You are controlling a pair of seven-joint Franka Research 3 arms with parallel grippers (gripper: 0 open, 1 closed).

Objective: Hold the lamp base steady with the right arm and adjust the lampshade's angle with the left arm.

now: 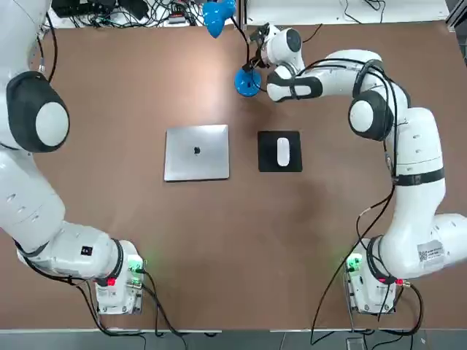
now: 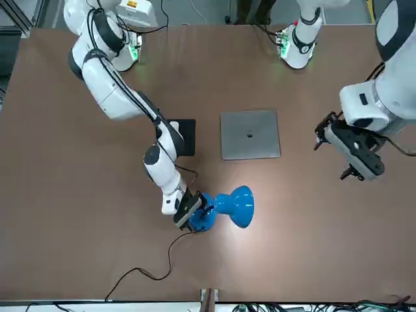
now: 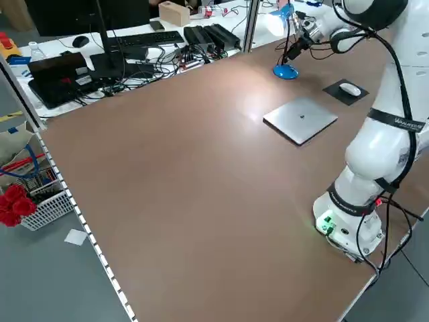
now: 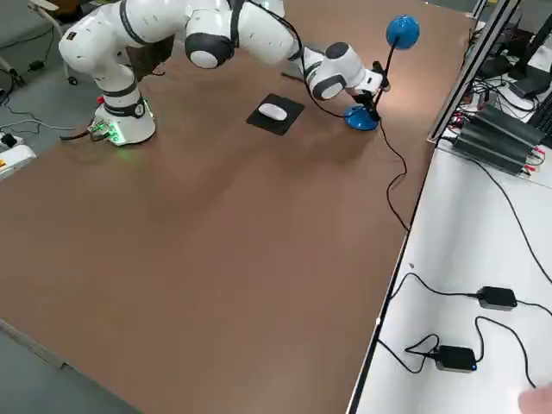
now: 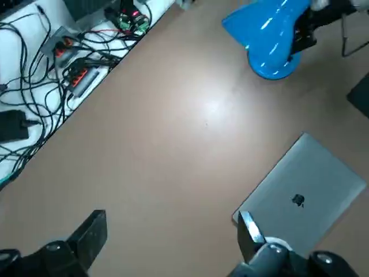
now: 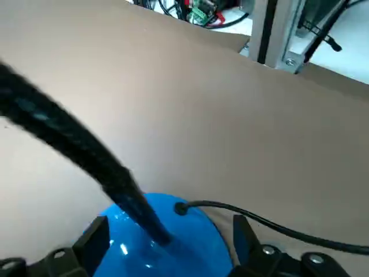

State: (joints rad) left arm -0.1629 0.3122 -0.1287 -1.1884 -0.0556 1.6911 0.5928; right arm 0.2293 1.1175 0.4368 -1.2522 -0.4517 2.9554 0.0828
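The round glossy blue lamp base [image 1: 246, 82] stands at the far middle of the table, with a thin black neck rising to the blue cone lampshade [image 1: 217, 16]. My right gripper [image 6: 170, 245] is low at the base. Its fingers [image 6: 95, 239] stand open on either side of the blue disc [image 6: 167, 236], close to its rim. In the front view the same gripper [image 2: 190, 214] sits against the base [image 2: 203, 221], beside the shade [image 2: 239, 207]. My left gripper [image 2: 351, 153] hangs open and empty above the table on the robot's left, well away from the lamp [image 5: 271, 40].
A shut silver laptop [image 1: 197, 152] lies mid-table, and beside it a white mouse [image 1: 282, 152] rests on a black pad. The lamp's black cord [image 2: 153, 270] trails over the far table edge. Cables and power bricks [image 4: 479, 297] lie on the white bench beyond.
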